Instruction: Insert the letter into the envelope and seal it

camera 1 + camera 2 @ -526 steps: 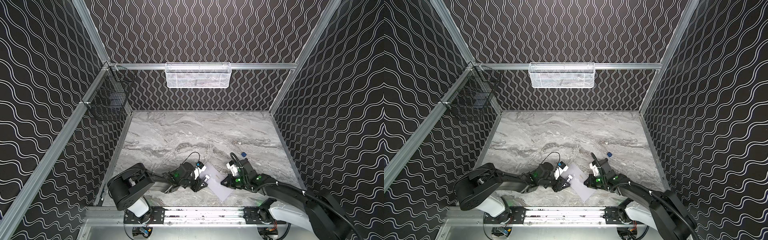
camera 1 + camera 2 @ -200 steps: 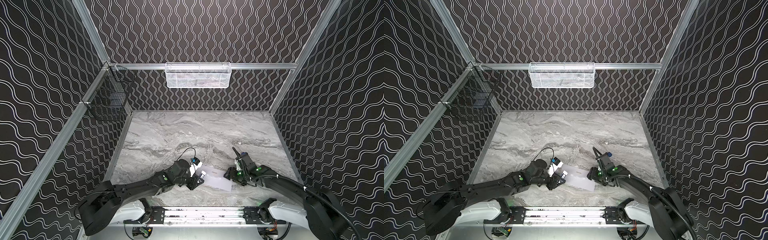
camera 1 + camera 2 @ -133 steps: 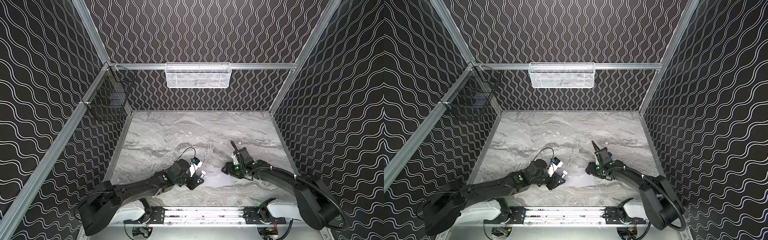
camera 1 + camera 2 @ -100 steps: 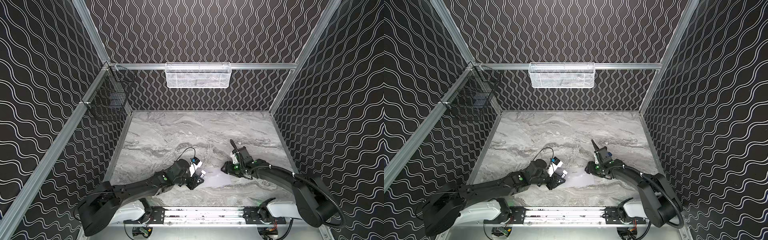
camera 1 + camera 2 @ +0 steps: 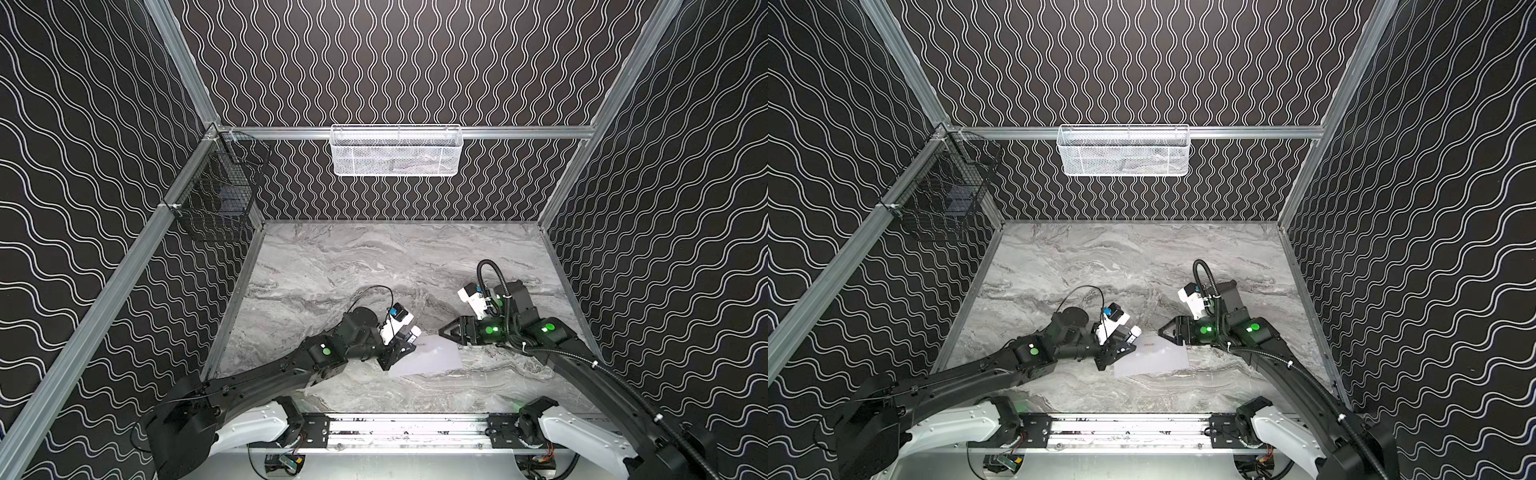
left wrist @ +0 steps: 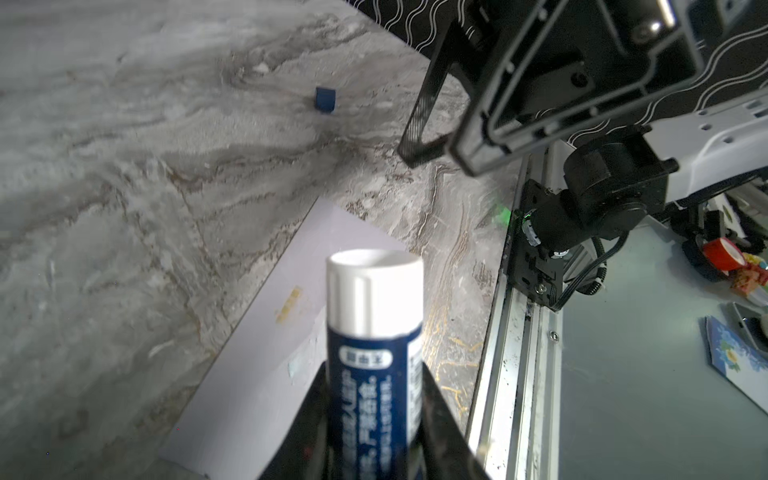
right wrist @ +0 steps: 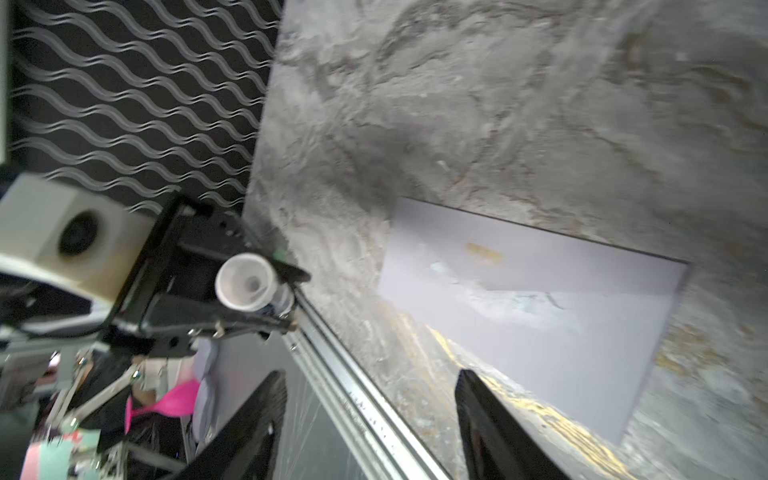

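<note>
Gripping one glue stick (image 5: 414,333), the left claw (image 5: 401,351) is closed around it | one envelope (image 5: 432,357) lies flat on the table (image 5: 332,270) between the two claws, left end by the left claw | right claw (image 5: 448,332) open wide, empty, near the envelope's right corner

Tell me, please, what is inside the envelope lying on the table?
Nothing inside shows: the envelope lies flat on the table, flap seemingly folded down, so its paper covers any contents. No letter is in view.

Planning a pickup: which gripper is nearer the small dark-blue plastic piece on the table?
Right. The right gripper is close by the blue piece; the left gripper is across the pale envelope.
</note>
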Tool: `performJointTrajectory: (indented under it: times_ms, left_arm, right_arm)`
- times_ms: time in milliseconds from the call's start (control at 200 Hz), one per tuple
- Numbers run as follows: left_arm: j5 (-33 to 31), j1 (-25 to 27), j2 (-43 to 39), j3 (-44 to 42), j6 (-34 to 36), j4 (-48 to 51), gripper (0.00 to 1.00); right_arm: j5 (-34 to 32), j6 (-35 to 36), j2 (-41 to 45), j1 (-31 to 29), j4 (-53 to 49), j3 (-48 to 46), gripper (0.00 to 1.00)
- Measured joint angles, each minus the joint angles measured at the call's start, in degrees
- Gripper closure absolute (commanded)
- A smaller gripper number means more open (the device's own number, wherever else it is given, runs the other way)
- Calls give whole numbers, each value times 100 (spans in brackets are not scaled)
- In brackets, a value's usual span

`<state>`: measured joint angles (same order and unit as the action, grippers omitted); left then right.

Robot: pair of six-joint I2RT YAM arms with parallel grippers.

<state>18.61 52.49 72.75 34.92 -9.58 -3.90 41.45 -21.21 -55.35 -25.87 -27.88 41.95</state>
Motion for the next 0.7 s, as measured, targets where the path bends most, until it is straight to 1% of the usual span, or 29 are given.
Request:
performJointTrajectory:
  times_ms: [65,155,250,340,415,495,571,696]
  left_arm:
    - [44,66,0,140,245,122,100]
    - [136,116,0,264,479,278,100]
    - [186,136,0,306,621,396,100]
    - [236,140,-26,243,675,402,100]
    - [262,146,-68,173,678,420,100]
    - [264,153,-76,160,678,448,100]
    - [267,160,-68,160,675,461,100]
    - [269,164,-52,149,675,457,100]
  right_arm:
    - [332,70,76,-61,96,76,31]
    - [564,79,149,-306,433,138,29]
    - [603,76,50,-651,706,208,27]
    - [592,76,-295,-726,859,313,27]
    - [590,92,-647,-789,876,431,33]
    - [603,131,-901,-909,894,542,42]
    - [673,127,-1040,-981,946,573,48]
    - [767,122,-1204,-1099,1019,573,51]
